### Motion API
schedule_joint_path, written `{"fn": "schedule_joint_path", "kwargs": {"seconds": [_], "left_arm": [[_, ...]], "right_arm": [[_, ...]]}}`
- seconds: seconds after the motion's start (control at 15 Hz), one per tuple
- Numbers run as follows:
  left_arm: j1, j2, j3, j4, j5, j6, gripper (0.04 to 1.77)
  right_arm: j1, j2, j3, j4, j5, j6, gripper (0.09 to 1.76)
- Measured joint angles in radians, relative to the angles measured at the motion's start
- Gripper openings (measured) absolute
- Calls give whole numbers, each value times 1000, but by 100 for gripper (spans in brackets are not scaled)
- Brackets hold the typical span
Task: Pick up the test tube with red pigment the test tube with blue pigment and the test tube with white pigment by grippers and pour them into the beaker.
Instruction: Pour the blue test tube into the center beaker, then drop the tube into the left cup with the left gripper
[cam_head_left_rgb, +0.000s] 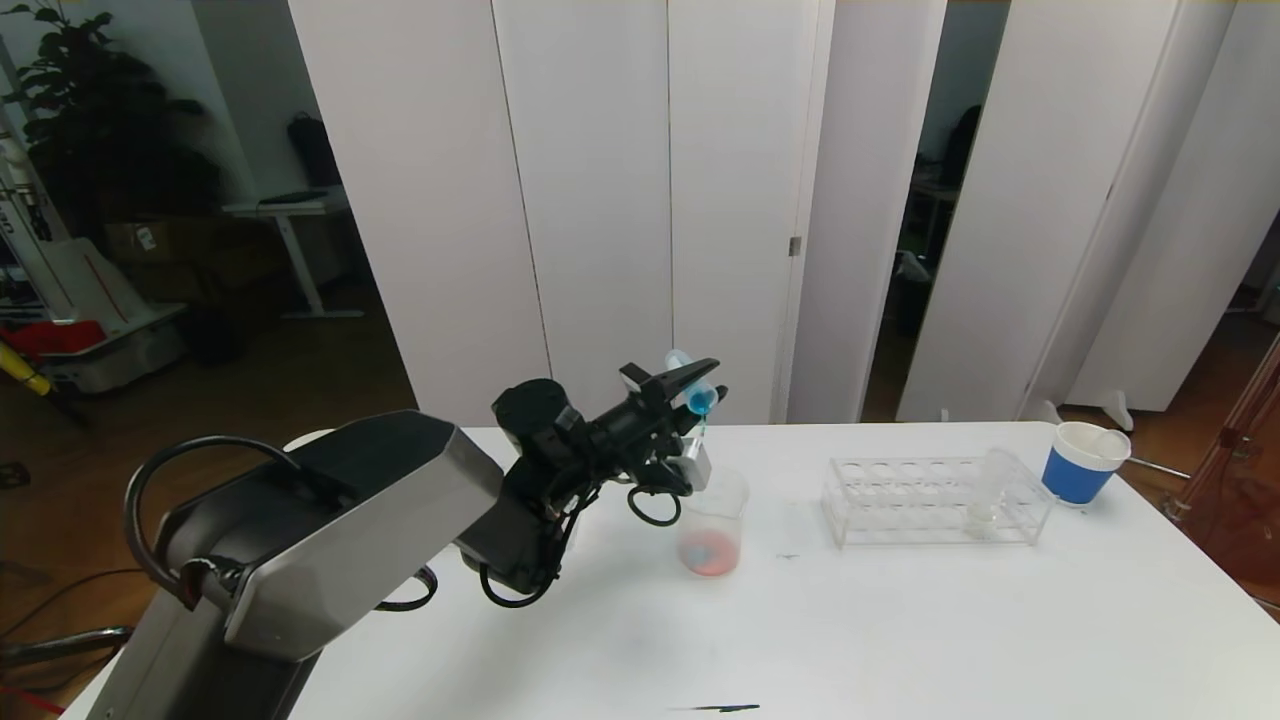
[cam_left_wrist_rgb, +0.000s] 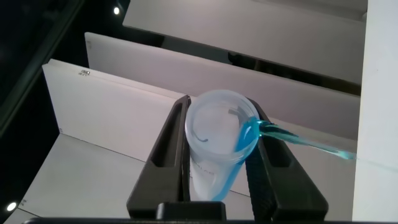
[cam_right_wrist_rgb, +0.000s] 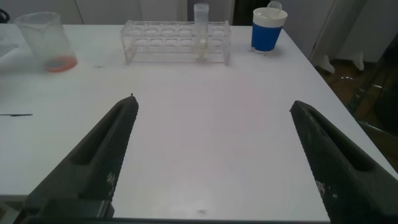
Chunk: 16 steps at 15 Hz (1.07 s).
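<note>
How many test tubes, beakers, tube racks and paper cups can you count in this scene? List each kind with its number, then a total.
Test tubes: 3 (blue-pigment tube in the left gripper, white-pigment tube in the rack, emptied tube in the blue paper cup)
Beakers: 1
Tube racks: 1
Blue paper cups: 1
Total: 6

The white table (cam_head_left_rgb: 900, 620) carries the beaker (cam_head_left_rgb: 712, 525), which stands near its middle with reddish liquid and a little blue at the bottom. To the right stands a clear tube rack (cam_head_left_rgb: 935, 500) that holds the test tube with white pigment (cam_head_left_rgb: 985, 490). Beyond the rack, near the far right corner, stands a blue paper cup (cam_head_left_rgb: 1085, 462). A small dark mark (cam_head_left_rgb: 715, 708) lies at the near edge.
</note>
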Motion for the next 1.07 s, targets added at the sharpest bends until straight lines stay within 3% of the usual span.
{"fn": "schedule_joint_path", "kwargs": {"seconds": [1.07], "left_arm": [[-7,-5,-11,-26,2,11,58]], "right_arm": [[0,0,0,0,0,0,175]]}}
